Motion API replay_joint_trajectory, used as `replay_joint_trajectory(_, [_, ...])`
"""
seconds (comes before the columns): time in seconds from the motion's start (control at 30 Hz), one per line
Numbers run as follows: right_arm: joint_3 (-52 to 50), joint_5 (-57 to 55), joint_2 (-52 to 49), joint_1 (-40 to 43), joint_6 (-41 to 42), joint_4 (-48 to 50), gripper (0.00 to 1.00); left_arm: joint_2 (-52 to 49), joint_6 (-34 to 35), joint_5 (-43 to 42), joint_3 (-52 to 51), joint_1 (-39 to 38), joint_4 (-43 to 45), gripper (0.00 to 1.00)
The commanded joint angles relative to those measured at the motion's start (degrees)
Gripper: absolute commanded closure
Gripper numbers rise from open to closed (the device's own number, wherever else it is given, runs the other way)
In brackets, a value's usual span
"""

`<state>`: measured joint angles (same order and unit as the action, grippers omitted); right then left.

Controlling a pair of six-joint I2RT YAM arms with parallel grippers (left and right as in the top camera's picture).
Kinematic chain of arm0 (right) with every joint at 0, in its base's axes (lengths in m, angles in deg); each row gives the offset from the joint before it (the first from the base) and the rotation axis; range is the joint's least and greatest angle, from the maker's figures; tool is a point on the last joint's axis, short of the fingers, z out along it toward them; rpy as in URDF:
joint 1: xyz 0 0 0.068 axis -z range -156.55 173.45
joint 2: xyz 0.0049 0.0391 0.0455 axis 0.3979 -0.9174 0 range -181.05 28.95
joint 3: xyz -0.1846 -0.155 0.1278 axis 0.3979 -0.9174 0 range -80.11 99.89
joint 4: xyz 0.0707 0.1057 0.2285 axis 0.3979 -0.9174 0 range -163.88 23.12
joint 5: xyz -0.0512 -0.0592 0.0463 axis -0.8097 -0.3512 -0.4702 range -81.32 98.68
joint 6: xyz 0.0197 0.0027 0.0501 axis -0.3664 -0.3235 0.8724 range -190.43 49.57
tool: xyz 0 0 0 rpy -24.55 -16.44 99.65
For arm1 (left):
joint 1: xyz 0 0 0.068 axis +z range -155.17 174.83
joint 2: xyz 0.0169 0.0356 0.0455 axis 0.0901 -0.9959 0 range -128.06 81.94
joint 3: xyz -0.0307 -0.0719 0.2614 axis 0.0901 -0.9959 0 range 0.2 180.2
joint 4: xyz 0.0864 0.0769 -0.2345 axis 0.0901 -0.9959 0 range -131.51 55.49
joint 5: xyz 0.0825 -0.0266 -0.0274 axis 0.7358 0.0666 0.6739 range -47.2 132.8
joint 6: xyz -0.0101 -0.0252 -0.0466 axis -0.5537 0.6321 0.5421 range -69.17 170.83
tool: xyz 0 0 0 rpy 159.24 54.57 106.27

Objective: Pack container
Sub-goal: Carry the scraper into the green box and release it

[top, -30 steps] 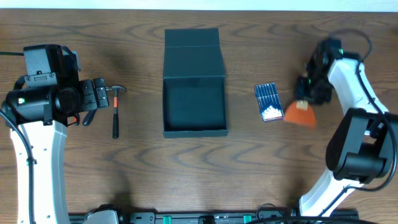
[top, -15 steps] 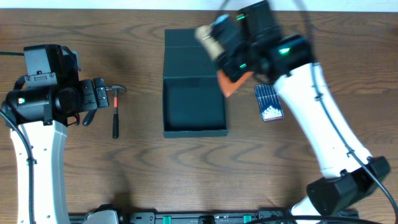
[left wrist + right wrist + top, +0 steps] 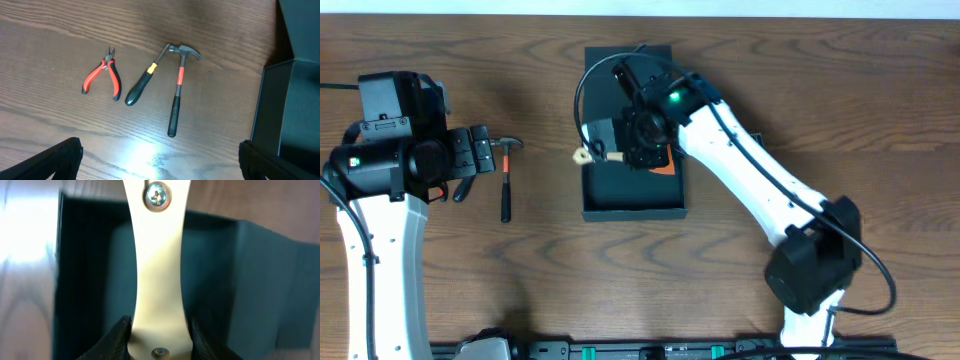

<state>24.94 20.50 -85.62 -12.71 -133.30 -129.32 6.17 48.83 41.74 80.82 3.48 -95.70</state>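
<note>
My right hand [image 3: 625, 148], clamped on what appears to be a pale-handled scraper [image 3: 157, 270], hangs directly over the open container [image 3: 632, 210]. The handle lies crosswise and overshoots the container's left wall. Farther left of the container, my left hand [image 3: 162, 162] hovers, fingers apart, above the hammer [image 3: 176, 95].

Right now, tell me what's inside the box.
Bare floor shows at the front of the box. The right gripper holds a pale-handled orange tool over it; the arm hides the rest.
</note>
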Motion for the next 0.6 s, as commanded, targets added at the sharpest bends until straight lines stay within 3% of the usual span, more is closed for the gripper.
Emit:
replay_joint_trajectory(0.0, [0.1,0.4,-1.8,1.0,-11.0,-0.2,0.99,-0.3,-1.0,0.7,0.9,0.3,-0.2,0.02])
replay_joint_trajectory(0.57, [0.1,2.8,-11.0,1.9,-12.9,-1.5,0.96,-0.3,-1.0,0.7,0.9,0.3,-0.2,0.02])
